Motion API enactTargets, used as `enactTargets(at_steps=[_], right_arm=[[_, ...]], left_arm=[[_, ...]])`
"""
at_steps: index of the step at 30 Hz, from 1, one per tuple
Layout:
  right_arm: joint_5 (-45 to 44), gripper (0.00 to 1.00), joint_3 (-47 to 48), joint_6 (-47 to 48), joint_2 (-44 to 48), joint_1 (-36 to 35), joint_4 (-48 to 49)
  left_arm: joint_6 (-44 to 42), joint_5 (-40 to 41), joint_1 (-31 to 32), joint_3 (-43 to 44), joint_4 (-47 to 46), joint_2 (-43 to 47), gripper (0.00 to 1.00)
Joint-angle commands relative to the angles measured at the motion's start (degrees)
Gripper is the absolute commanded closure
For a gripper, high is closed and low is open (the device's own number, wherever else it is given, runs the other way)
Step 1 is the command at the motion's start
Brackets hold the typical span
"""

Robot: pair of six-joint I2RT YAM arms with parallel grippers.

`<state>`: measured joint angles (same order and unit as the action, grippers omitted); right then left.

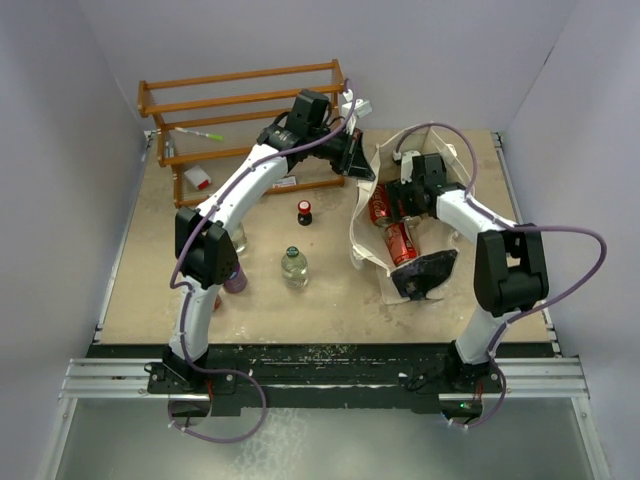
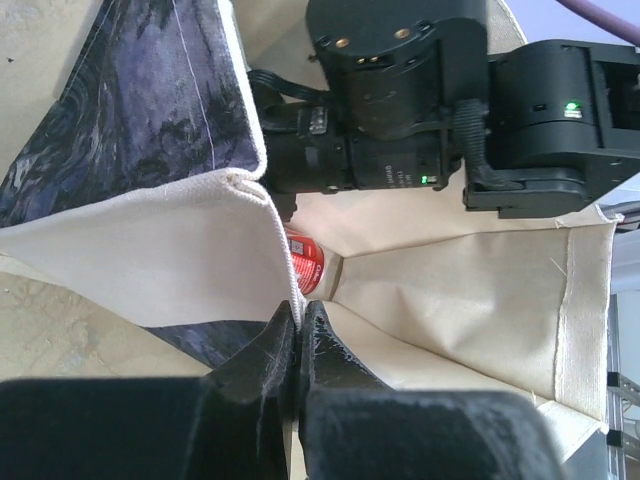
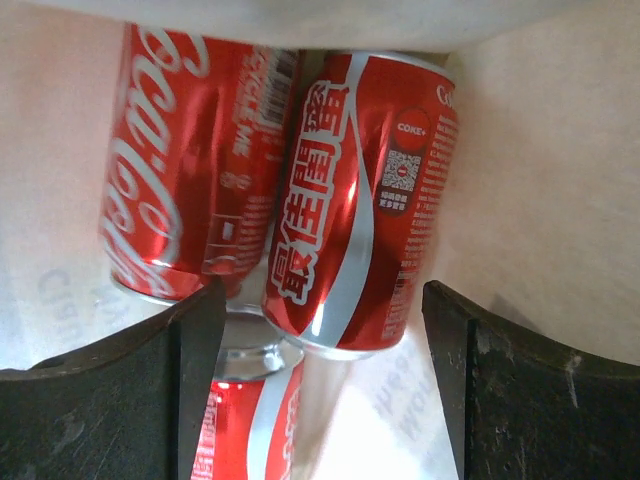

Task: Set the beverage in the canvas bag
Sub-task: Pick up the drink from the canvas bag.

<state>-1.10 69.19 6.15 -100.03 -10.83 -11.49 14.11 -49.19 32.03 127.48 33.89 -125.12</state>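
Currently down inside the canvas bag (image 2: 450, 300), right tool (image 3: 320, 300) spread open over a red can (image 3: 350, 200) lying there; left tool (image 2: 298, 315) clamped on the rim. Could snag cloth lifting out and spill it.

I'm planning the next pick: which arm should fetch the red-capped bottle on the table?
Probably the right arm: its jaws stand open over the cans in the canvas bag. The left arm has its jaws shut on the bag's rim, holding it open.
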Motion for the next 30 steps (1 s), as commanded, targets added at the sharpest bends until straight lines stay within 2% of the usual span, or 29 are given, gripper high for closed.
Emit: enactTargets(at_steps=[1, 8, 17, 21, 23, 25, 27, 30], right_arm=[[-1.6, 0.18, 2.5, -4.2, -3.4, 0.2, 1.0], [-7.0, 0.2, -1.2, -1.8, -4.6, 0.5, 2.7], [-6.8, 0.18, -1.7, -0.8, -9.9, 0.7, 6.0], [-6.0, 0.21, -0.7, 0.4, -11.3, 0.8, 6.8], [-5.5, 0.27, -0.8, 0.7, -11.4, 0.9, 6.7], [-4.6, 0.38, -0.7, 0.7, -10.4, 1.3, 6.0], [-3.4, 0.51, -0.6, 0.9, -7.6, 1.6, 5.1], [0.0, 0.62, -0.2, 2.2, -2.8, 1.9, 2.7]], left_arm=[[-1.9, -0.4, 0.3, 0.4, -1.2, 2.4, 1.0], [-2.3, -0.5, 0.2, 1.4, -1.2, 1.3, 1.0], [-2.5, -0.6, 0.0, 2.5, -1.4, -0.1, 1.0], [-2.8, -0.6, 0.0, 2.5, -1.4, -0.4, 1.0], [-2.8, -0.6, 0.0, 2.7, -1.4, -0.8, 1.0], [-3.0, -0.4, 0.0, 3.1, -1.4, -0.9, 1.0], [-3.1, -0.3, -0.1, 3.2, -1.4, -1.1, 1.0], [-3.0, 0.0, 0.0, 3.4, -1.3, -1.3, 1.0]])
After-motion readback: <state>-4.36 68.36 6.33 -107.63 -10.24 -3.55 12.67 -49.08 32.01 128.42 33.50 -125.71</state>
